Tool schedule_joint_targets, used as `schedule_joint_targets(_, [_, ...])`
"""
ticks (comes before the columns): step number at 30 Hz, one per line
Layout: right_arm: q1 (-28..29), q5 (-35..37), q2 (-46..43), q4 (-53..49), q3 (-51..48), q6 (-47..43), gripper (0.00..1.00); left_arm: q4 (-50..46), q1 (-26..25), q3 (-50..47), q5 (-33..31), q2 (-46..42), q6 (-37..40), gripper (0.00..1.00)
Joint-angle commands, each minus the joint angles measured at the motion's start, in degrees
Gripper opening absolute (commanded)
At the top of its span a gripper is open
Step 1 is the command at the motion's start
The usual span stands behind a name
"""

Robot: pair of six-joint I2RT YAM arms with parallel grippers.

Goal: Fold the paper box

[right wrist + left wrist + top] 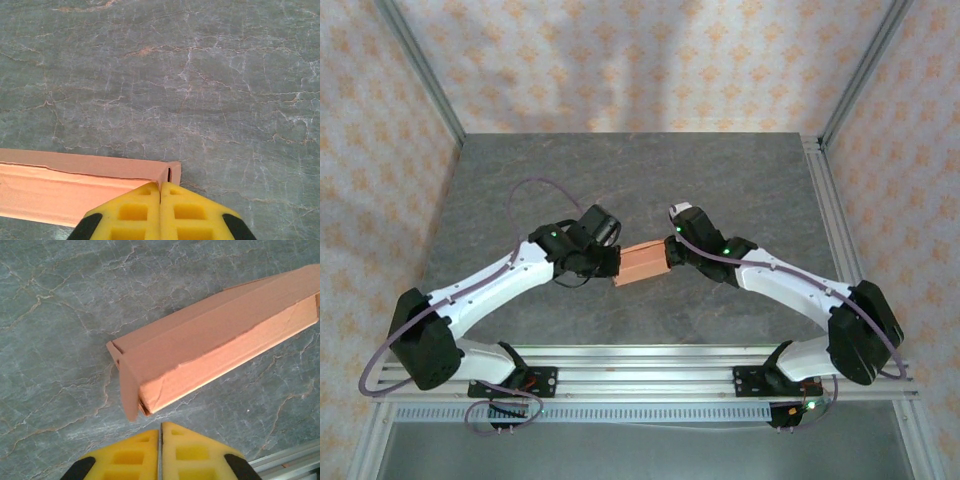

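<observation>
— Salmon-orange card is noted; where is the paper box (640, 265) found?

— It is seen over the grey, veined table (620, 170), near the middle of its depth and about midway across, between the two arms. It is folded into a long, flat box shape.

— How is the left gripper (161, 429) set?

— Its yellow fingers (132, 457) are pressed together, with only a thin seam left between them. Nothing is pinched. From the left wrist, the near end of the box is seen just beyond the fingertips, with no contact visible.

— Is that end of the box closed?

— A side flap (128, 390) is seen standing out from it, bent past the corner, and the end is not fully tucked.

— And the right gripper (160, 186)?

— It is likewise pressed together. Its fingertips are placed right at the corner of the box's other end, where a small slot is visible in the card. Whether a thin edge of card is nipped between them cannot be told.

— How is the box placed relative to the arms?

— It is stretched lengthwise from one gripper to the other, its left end lying slightly nearer the front edge than its right.
</observation>
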Motion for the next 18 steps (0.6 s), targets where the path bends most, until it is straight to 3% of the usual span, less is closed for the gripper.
schedule_joint_targets(1, [0.4,0.6,0.9,0.2,1.7,0.2,0.00,0.6,0.4,1.2,0.8,0.8,-1.1,0.08])
schedule_joint_targets(5, [0.4,0.4,0.9,-0.1,2.0,0.4,0.00,-0.4,0.9,2.3,0.8,1.3,-0.7,0.06])
schedule_joint_targets(11, [0.4,0.4,1.0,-0.5,2.4,0.3,0.00,-3.6,1.1,4.3,-3.6,-1.3,1.2,0.26])
schedule_joint_targets(18, [0.4,0.3,1.3,-0.5,2.9,0.3,0.00,-4.9,2.2,3.6,-5.5,0.2,0.1,0.33])
